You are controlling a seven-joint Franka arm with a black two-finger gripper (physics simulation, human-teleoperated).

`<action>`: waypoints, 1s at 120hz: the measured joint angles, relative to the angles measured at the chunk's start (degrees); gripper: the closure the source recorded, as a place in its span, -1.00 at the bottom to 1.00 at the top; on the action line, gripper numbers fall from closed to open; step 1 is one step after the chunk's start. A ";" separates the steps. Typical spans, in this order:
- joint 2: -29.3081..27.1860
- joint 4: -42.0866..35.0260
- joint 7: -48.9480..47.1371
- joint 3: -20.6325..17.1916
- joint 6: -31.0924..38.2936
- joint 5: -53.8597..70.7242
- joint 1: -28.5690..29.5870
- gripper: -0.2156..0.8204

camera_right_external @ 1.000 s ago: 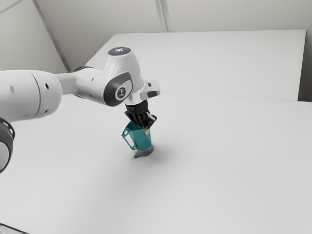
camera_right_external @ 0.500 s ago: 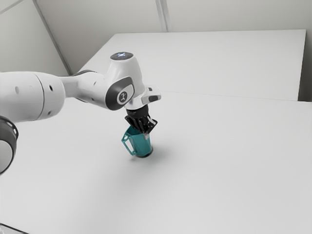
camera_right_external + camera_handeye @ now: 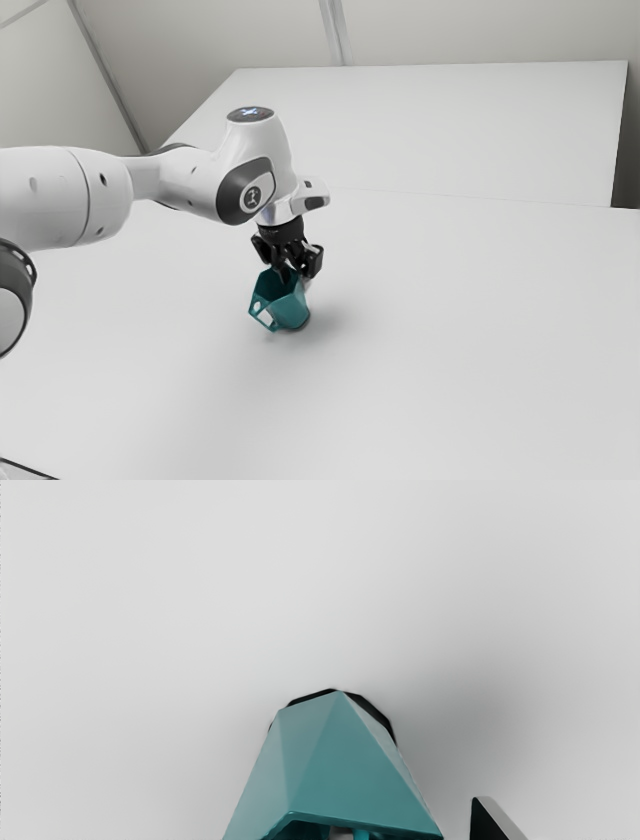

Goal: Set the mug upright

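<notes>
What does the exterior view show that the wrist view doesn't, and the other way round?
Exterior view: the white arm coming in from that view's left, and the room wall. Wrist view: a gap between one fingertip and the mug's faceted outer side. Both: the teal mug, parts of the black gripper, the pale tabletop.

The mug [image 3: 284, 303] is teal with a black base [image 3: 375, 712]

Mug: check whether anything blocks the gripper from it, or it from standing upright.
Nothing visible blocks either: the open gripper is at the mug, one finger in its mouth, the other outside, and I see no obstacle on the table.
</notes>
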 joint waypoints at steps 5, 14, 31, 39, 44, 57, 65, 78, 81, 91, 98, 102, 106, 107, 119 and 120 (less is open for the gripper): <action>-0.17 0.07 -0.01 0.00 -0.24 -0.02 0.00 0.13; -0.42 0.35 -0.11 -0.03 -0.88 -0.07 -0.01 -0.02; -1.48 0.67 -0.41 -0.35 -2.54 -0.12 -0.07 -0.21; -2.33 1.01 -0.55 -0.48 -3.65 -0.13 -0.12 -0.28; -2.91 1.28 -0.63 -0.56 -4.34 -0.11 -0.11 -0.31; -5.48 1.59 -0.71 -0.97 -5.65 0.18 0.01 -0.39; -6.64 3.27 -0.61 -1.56 -6.75 0.51 0.25 -0.44; -6.67 10.12 -0.03 -6.35 -9.75 2.56 3.55 -0.50; -6.61 11.64 0.28 -8.43 -10.39 2.93 5.20 -0.51; -6.51 16.97 1.25 -16.21 -13.38 3.74 12.00 -0.53; -6.51 20.94 1.86 -19.27 -16.18 4.10 14.98 -0.54; -6.37 23.54 2.31 -20.92 -17.97 4.23 16.79 -0.55; -6.14 25.48 2.78 -22.19 -19.57 4.33 18.38 -0.55; -6.10 25.83 2.90 -22.39 -19.93 4.36 18.68 -0.56; -6.08 28.38 4.18 -22.79 -24.15 4.53 20.65 -0.57; -6.11 28.47 4.28 -22.77 -24.46 4.54 20.76 -0.57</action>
